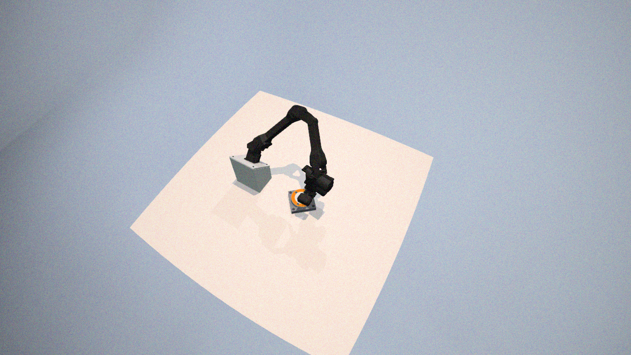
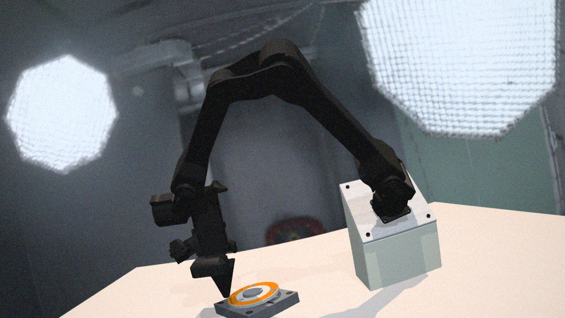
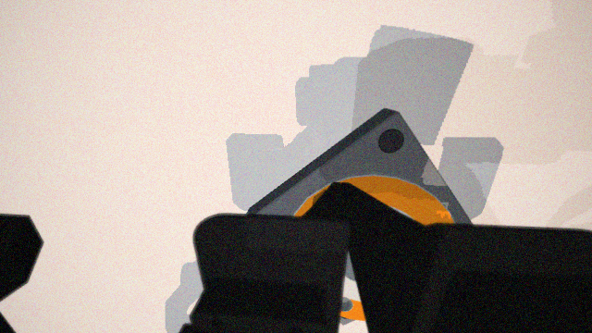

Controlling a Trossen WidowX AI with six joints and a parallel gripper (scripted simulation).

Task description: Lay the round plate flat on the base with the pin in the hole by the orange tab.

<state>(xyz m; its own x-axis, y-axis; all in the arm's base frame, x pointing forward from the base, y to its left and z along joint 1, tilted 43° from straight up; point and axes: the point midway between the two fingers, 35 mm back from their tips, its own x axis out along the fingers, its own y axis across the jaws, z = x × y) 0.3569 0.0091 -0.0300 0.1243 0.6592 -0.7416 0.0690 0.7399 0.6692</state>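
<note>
The round plate (image 1: 294, 199) (image 2: 271, 287) (image 3: 398, 190), white with an orange ring, sits around the grey post (image 2: 252, 292) on the square dark grey base (image 1: 304, 210) (image 2: 285, 303) (image 3: 361, 154). In the exterior view the plate looks tilted, with a gap under its right side. My gripper (image 2: 226, 296) (image 3: 339, 191) is shut and empty, pointing down. Its tips are low at the plate's left edge in the exterior view, beside the orange tab, and appear to be against it. The fingers hide most of the tab and much of the plate in the wrist view. The pin's fit in the hole cannot be told.
The arm's grey mounting block (image 1: 251, 175) (image 2: 399, 261) stands on the pale table top (image 1: 211, 247) (image 2: 323, 257), to the right of the base in the exterior view. The arm arches from it over to the plate. Shadows fall around the base.
</note>
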